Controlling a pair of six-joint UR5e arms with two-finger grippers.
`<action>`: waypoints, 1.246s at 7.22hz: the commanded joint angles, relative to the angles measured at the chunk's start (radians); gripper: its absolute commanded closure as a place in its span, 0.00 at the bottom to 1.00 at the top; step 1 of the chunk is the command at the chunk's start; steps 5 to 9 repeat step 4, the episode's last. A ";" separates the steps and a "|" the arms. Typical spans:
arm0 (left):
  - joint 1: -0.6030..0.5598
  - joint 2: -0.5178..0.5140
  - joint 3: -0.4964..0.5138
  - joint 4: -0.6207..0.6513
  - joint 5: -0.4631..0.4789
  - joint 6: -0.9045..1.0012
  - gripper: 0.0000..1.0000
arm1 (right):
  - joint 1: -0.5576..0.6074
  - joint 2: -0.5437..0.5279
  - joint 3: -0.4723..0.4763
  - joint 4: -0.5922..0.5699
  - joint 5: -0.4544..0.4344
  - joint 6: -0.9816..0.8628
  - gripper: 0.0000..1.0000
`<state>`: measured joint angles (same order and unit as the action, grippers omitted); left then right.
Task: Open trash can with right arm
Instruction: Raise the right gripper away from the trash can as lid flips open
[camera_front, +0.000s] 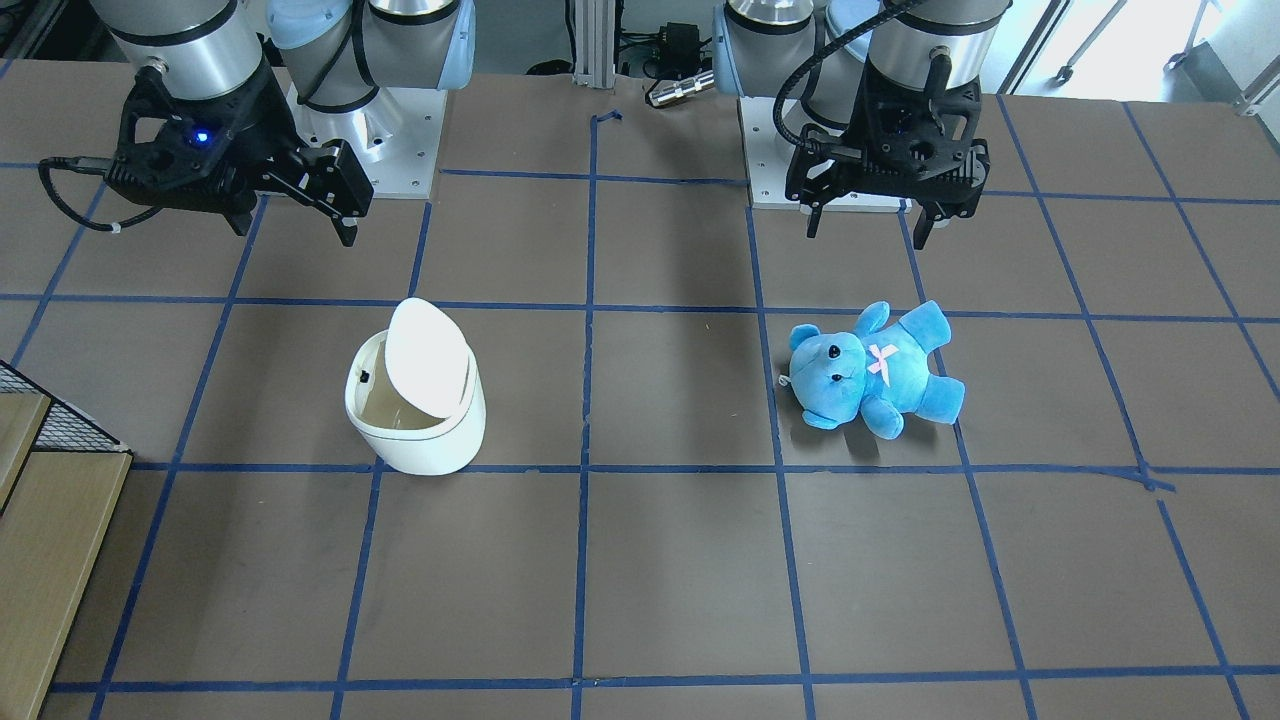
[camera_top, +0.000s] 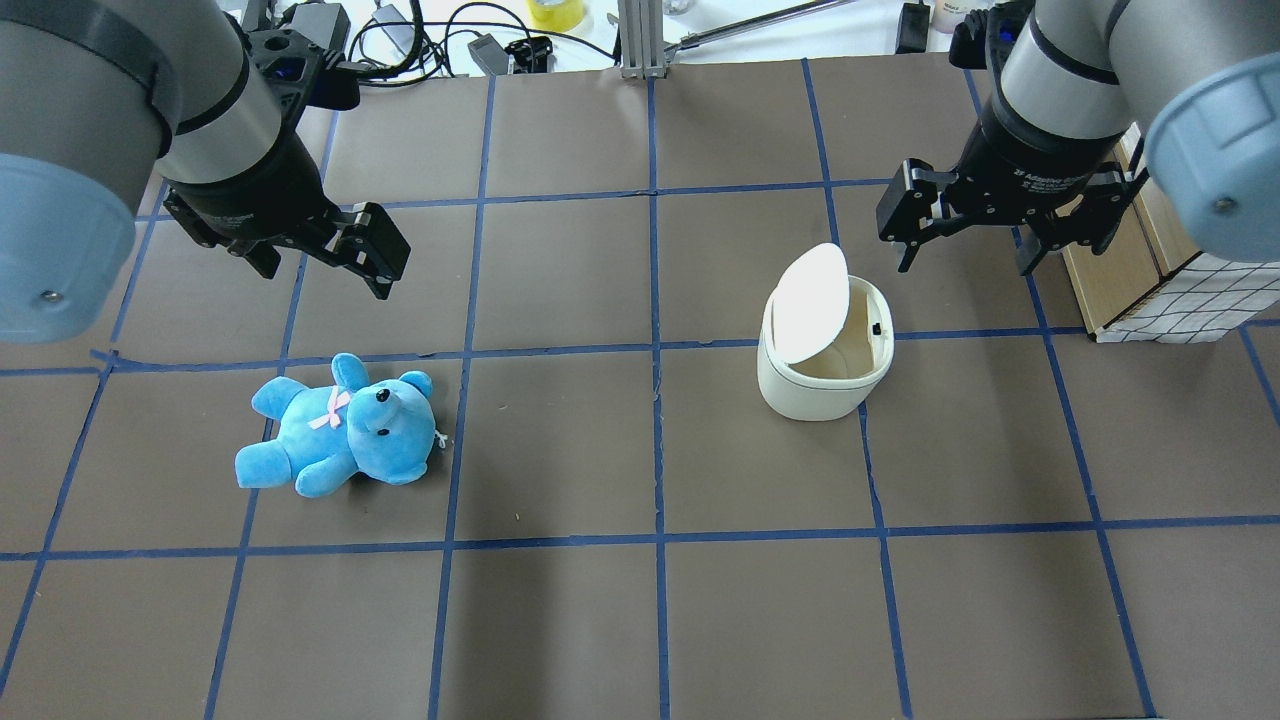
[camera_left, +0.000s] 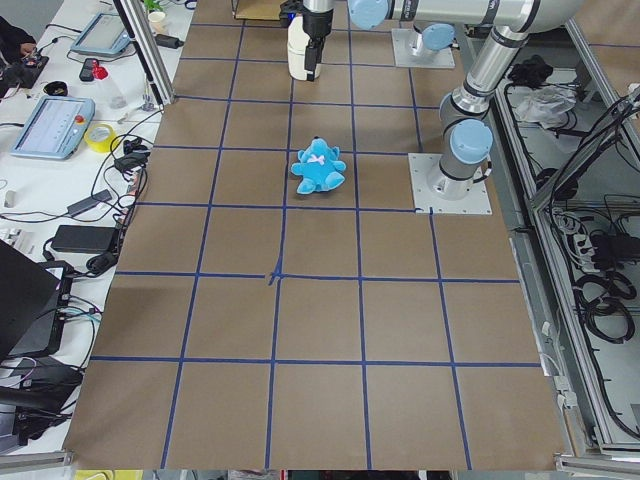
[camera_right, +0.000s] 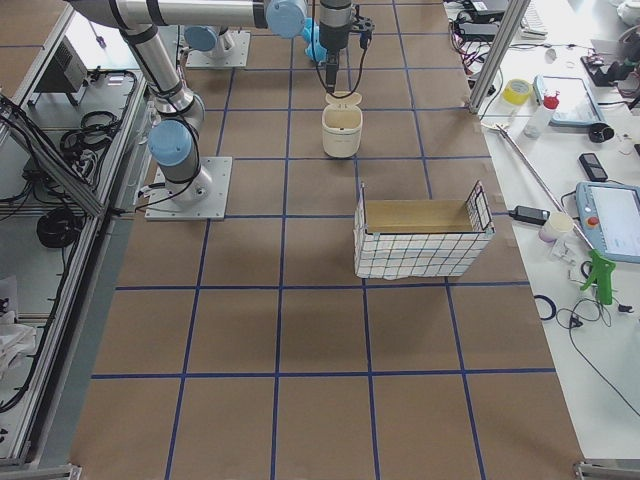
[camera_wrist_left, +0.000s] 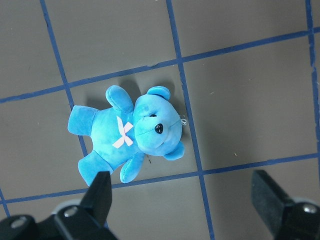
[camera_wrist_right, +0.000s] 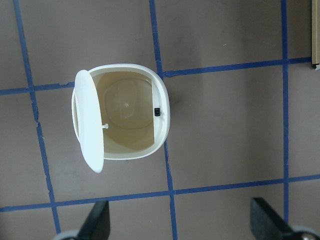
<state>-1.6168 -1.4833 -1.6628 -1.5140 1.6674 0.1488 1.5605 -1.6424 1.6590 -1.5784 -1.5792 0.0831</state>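
On my right half of the table (camera_top: 640, 620): trash can (camera_top: 825, 385), upright, lid (camera_top: 810, 300) swung up on edge, tan inside showing (opening looks done, I judge). My right gripper (camera_top: 966, 262) hangs near it, jaws apart, empty, touching nothing. Left gripper (camera_front: 867, 233), likewise spread, hangs over the blue bear (camera_top: 340, 440); nothing seems left.

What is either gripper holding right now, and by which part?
Nothing. The right gripper is open and clear of the trash can, whose lid is up. The left gripper is open too, apart from the bear.
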 joint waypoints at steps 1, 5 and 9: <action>0.000 0.000 0.000 0.000 0.000 0.000 0.00 | 0.001 0.006 0.001 -0.003 -0.002 0.000 0.00; 0.000 0.000 0.000 0.000 0.000 0.000 0.00 | 0.001 0.006 0.002 -0.002 -0.002 0.000 0.00; 0.000 0.000 0.000 0.000 0.000 0.000 0.00 | 0.001 0.006 0.002 -0.002 -0.002 0.000 0.00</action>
